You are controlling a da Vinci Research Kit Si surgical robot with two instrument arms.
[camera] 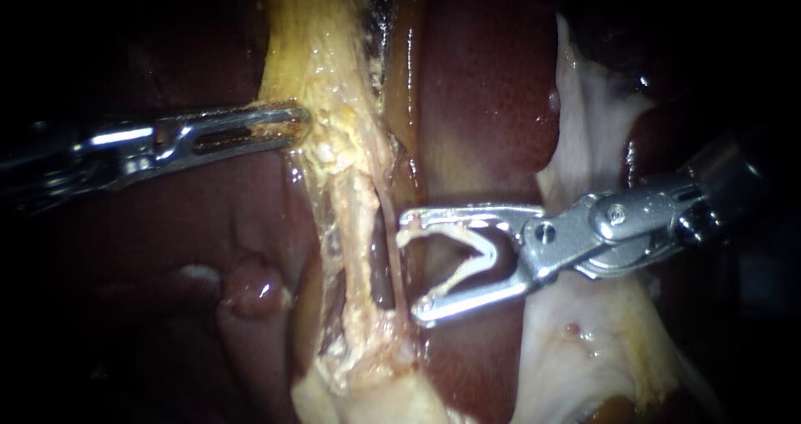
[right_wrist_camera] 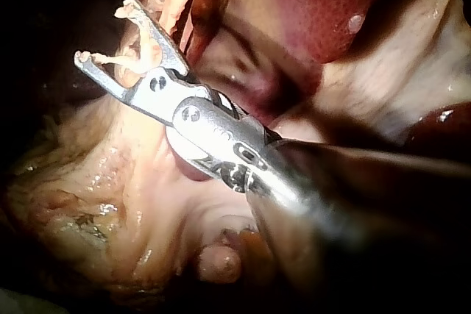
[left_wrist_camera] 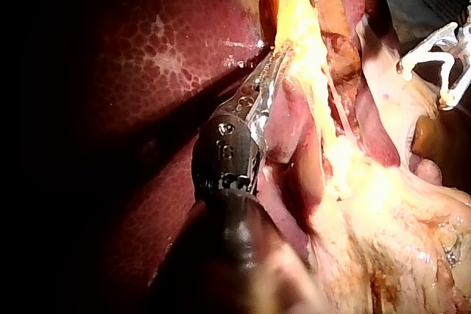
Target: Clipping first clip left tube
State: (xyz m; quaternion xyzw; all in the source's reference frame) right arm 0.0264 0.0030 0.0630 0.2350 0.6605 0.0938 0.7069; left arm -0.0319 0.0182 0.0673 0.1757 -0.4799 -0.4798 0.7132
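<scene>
Right instrument (camera: 412,264) grasps an open clip (camera: 484,253) beside the tube (camera: 381,267); left instrument (camera: 296,124) clenches tissue (camera: 335,144).

**Open clip just beside a pinkish tube, not yet around it**

The clip (camera: 457,255) is whitish and V-shaped, seated between the spread jaws of the right instrument (camera: 413,264), one leg along each jaw. Its apex points to 3 o'clock and its mouth opens to 9 o'clock, with nothing inside. The tube (camera: 382,267) is narrow and pinkish-tan. It runs from about 12 to 6 o'clock among pale yellowish strands, just at the clip's 9 o'clock. Whether this is the left tube cannot be told.
</scene>
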